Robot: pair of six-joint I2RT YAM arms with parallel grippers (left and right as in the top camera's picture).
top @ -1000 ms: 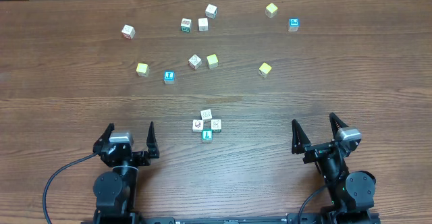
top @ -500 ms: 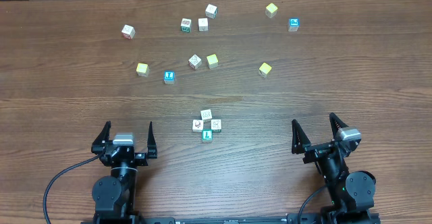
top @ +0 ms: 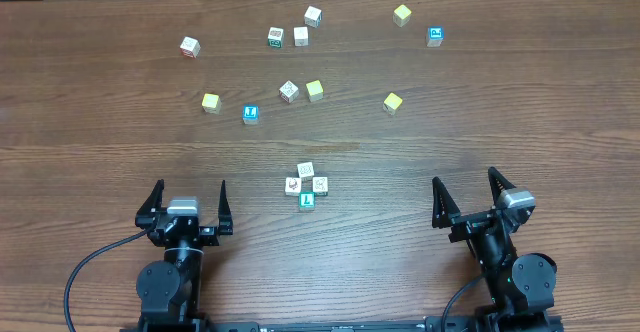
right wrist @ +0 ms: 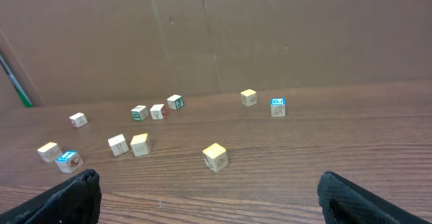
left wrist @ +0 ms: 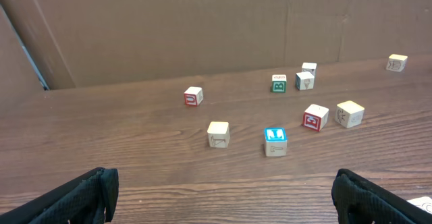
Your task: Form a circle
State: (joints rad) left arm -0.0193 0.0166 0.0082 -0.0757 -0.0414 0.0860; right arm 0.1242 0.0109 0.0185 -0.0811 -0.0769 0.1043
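The circle (top: 306,186) is a tight cluster of small wooden cubes at the table's near middle: three whitish printed ones and a green-faced one (top: 306,202) at its front. It lies between my two arms. My left gripper (top: 190,190) stands open to the cluster's left, with nothing between its fingers (left wrist: 84,196). On the other side my right gripper (top: 465,180) is open and empty too, its fingers (right wrist: 361,198) wide apart. Neither gripper touches a cube. Just a white sliver (left wrist: 422,202) at the left wrist view's lower right edge may belong to the cluster.
Loose cubes are scattered over the far half of the table: yellow ones (top: 210,102) (top: 392,102) (top: 402,14), blue-faced ones (top: 250,114) (top: 435,36) and several whitish ones around (top: 301,36). A cardboard wall (left wrist: 202,28) stands along the far edge.
My left gripper has turned slightly and now points straight ahead. The right arm and all the cubes are where they were.
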